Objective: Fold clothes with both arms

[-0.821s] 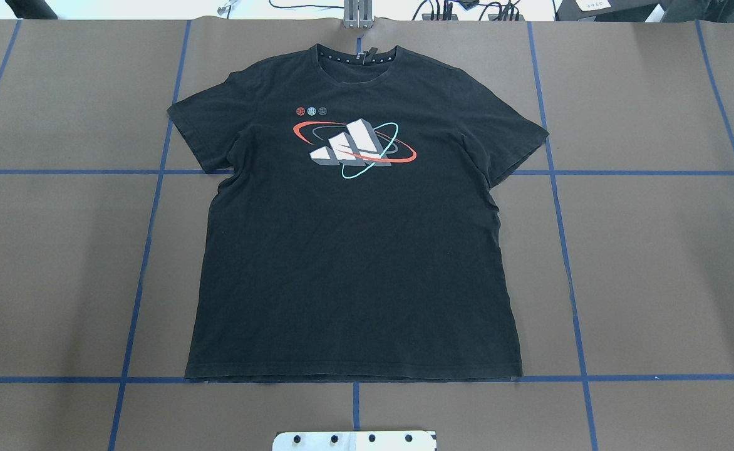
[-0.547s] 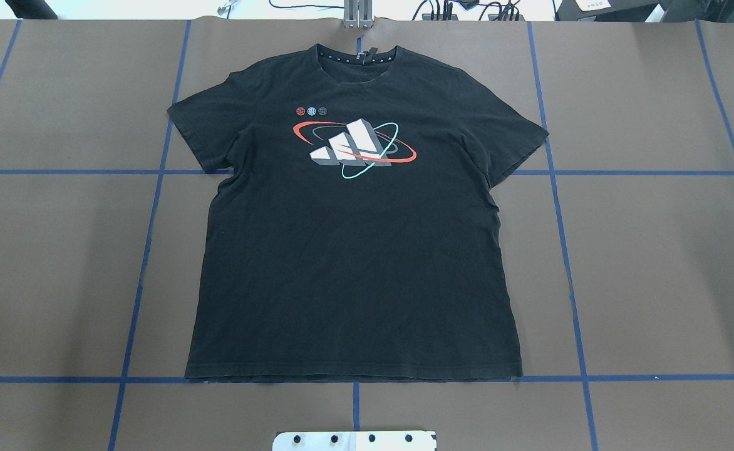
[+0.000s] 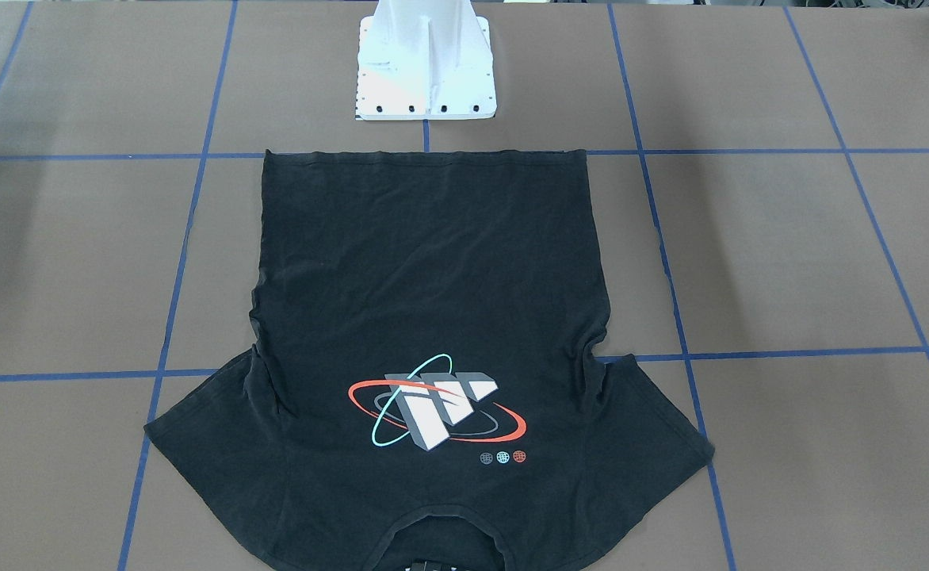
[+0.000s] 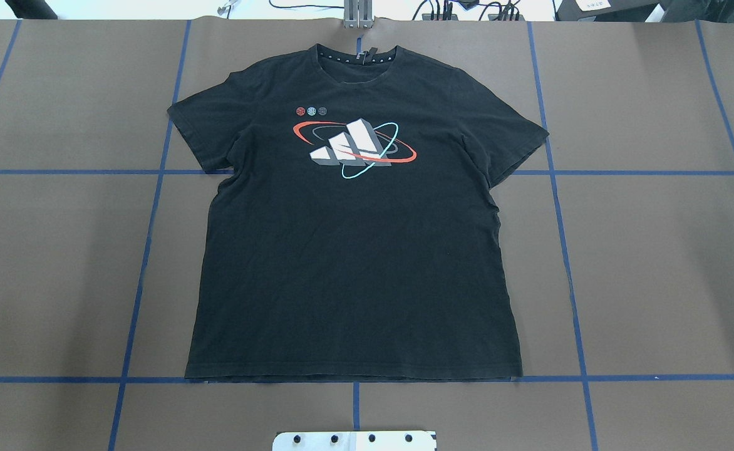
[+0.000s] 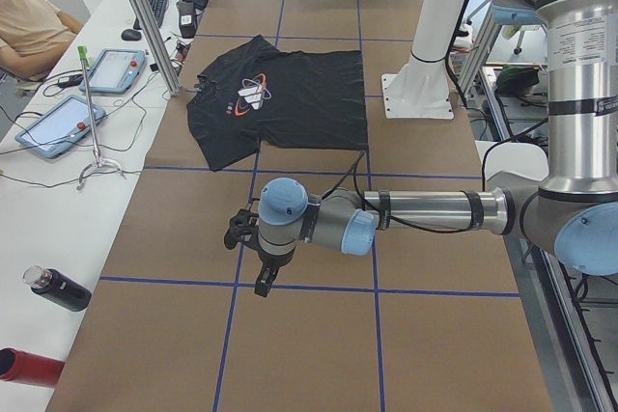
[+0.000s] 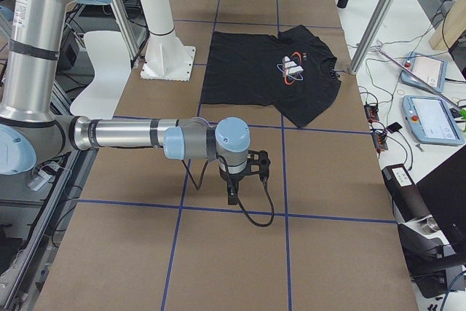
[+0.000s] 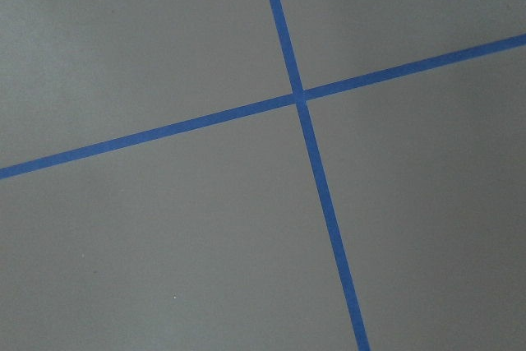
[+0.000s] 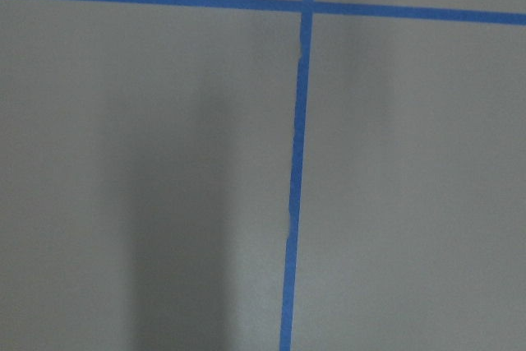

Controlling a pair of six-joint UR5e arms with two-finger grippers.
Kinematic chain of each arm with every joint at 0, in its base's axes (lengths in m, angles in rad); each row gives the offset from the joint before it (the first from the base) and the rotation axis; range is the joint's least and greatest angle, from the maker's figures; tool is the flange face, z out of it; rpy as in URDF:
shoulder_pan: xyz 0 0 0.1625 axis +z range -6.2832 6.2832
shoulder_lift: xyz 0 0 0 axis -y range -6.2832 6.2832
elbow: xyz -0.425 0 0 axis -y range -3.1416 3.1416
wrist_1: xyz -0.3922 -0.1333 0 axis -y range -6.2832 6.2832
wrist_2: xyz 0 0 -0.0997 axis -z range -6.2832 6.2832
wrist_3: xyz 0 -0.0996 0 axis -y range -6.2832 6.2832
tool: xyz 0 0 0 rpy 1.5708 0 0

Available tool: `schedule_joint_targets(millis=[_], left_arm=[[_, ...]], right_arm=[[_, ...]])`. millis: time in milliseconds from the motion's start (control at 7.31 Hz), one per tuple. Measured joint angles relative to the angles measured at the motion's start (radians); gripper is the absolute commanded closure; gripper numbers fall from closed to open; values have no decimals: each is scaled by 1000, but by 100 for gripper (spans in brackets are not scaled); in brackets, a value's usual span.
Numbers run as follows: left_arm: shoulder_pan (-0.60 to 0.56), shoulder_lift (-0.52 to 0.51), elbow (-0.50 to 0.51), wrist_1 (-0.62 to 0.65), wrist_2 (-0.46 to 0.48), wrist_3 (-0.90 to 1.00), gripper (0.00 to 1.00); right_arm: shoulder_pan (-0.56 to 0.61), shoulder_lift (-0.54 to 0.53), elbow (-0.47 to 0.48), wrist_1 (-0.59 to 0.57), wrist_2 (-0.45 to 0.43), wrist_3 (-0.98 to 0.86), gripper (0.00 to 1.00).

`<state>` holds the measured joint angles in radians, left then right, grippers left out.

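Observation:
The black T-shirt [image 4: 354,263] lies flat on the brown table, graphic side up, collar at the far edge and hem toward the robot base. It also shows in the front-facing view [image 3: 433,270], the left view [image 5: 299,103] and the right view [image 6: 247,71]. Neither arm is in the overhead or front-facing view. The left gripper [image 5: 255,262] hangs over bare table, well off the shirt toward the table's left end. The right gripper [image 6: 240,180] hangs over bare table toward the right end. I cannot tell whether either is open or shut. Both wrist views show only table and blue tape.
Blue tape lines [image 4: 148,250] grid the brown table. The white pedestal base [image 3: 425,63] stands just behind the shirt's hem. Tablets [image 5: 58,127], cables and bottles [image 5: 58,288] lie along the operators' bench. A person [image 5: 29,26] sits there.

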<state>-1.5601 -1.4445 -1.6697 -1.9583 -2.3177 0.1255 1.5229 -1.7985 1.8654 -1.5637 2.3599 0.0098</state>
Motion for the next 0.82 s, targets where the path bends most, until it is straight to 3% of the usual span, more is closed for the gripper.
schedule_joint_targets(millis=[410, 821], left_arm=[[0, -49, 18, -303, 7, -2, 0], [3, -229, 125, -429, 4, -77, 0]], right_arm=[[-7, 110, -13, 49, 4, 4, 0], [-10, 243, -99, 142, 5, 22, 0]])
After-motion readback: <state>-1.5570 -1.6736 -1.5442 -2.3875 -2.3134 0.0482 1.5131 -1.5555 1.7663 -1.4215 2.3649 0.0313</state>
